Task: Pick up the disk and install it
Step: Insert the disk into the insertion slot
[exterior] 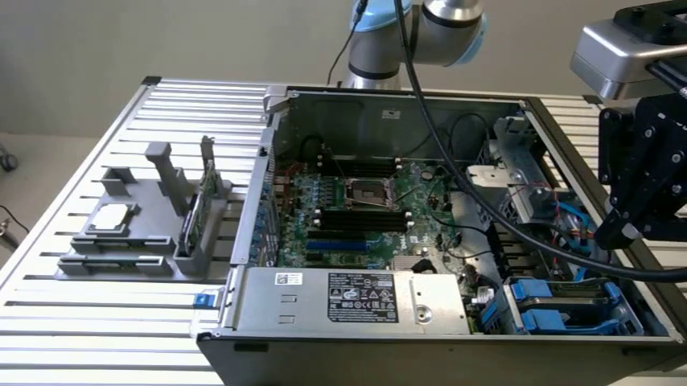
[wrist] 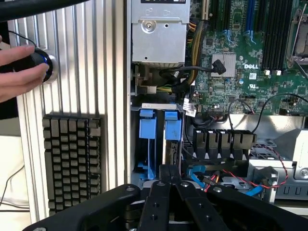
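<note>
A: How many arms are at work here?

B: One arm (exterior: 446, 32), coming in at the top of the exterior view. It carries one gripper (exterior: 620, 235), which hangs at the exterior view's right, over a corner of the open case (exterior: 266, 185).

A: And the fingers?

B: Pressed together. In the wrist view the two fingertips (wrist: 163, 174) meet, and nothing shows between them.

A: Where is the disk?

B: There is one disk (exterior: 536, 310), grey with blue rails. It sits inside the case, in the corner low at the exterior view's right — right under the gripper. I cannot tell whether the fingertips touch it. In the wrist view two blue tabs (wrist: 147, 127) stand side by side just past the fingertips, and I cannot tell whether they belong to one carrier or two.

A: What else is in the case?

B: One power supply (exterior: 343, 297) lies along the near wall, and one motherboard (exterior: 419, 233) fills the middle.

A: And outside it?

B: The case stands on one slatted table (exterior: 108, 322). At the exterior view's left is one grey holder (exterior: 118, 265), well apart from the gripper. It carries one small silver chip (exterior: 111, 217) and one green card (exterior: 193, 225) standing on edge. In the wrist view one hand (wrist: 19, 67) is closed around one mouse (wrist: 41, 62), and one black keyboard (wrist: 72, 163) lies near it — both beside the case.
</note>
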